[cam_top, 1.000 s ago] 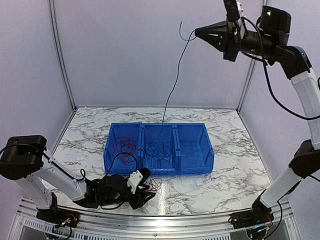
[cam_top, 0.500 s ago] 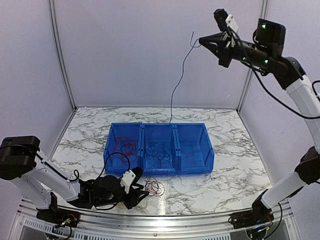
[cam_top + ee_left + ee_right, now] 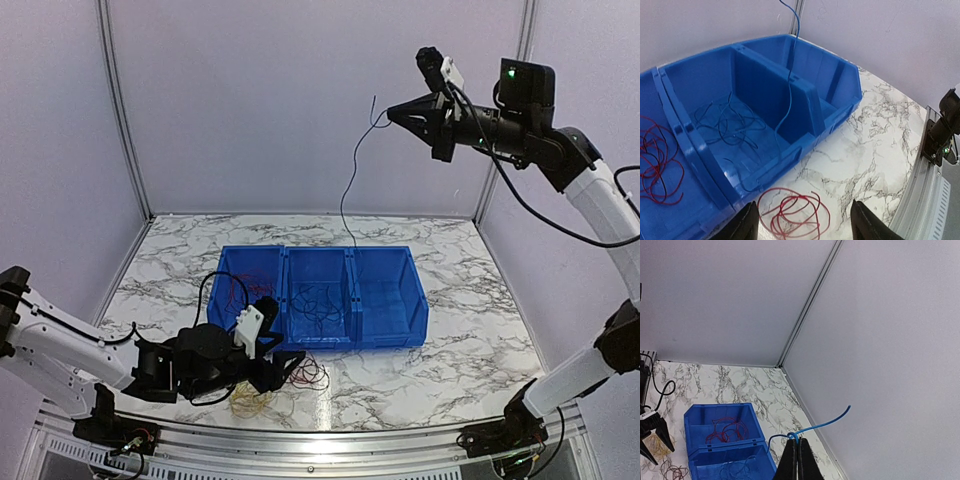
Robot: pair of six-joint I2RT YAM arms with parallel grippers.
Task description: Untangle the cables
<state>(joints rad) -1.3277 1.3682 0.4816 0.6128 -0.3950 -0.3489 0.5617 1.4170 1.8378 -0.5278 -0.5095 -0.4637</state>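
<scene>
One dark blue cable (image 3: 346, 190) hangs nearly straight, pinched at its top end by the right gripper (image 3: 392, 112), whose jaws are closed tight on it high above the table, toward 1 o'clock from the bin. Held that high, the cable's own weight should draw it out of the loops below. Its lower end drops into the middle compartment, so it is probably not yet free.

The other dark strands (image 3: 318, 300) lie there in loose loops, too fine to count. The red strands (image 3: 245, 292) fill the 9 o'clock compartment, so the cables seem to be sorted by colour. The 3 o'clock compartment shows no cables.

Two bundles lie outside the blue bin (image 3: 318, 343), one red coil (image 3: 795, 215) at its 6 o'clock and one yellow coil (image 3: 248, 402) nearer the arm bases. Both rest on the table (image 3: 450, 350), likely waiting to be sorted.

The left gripper (image 3: 804, 225) hovers low with its jaws spread wide on either side of the red coil, holding nothing. It looks placed either to pick it up or to have let it go.

In all, there is one bin with three compartments, one lifted cable, two loose coils and two grippers.
</scene>
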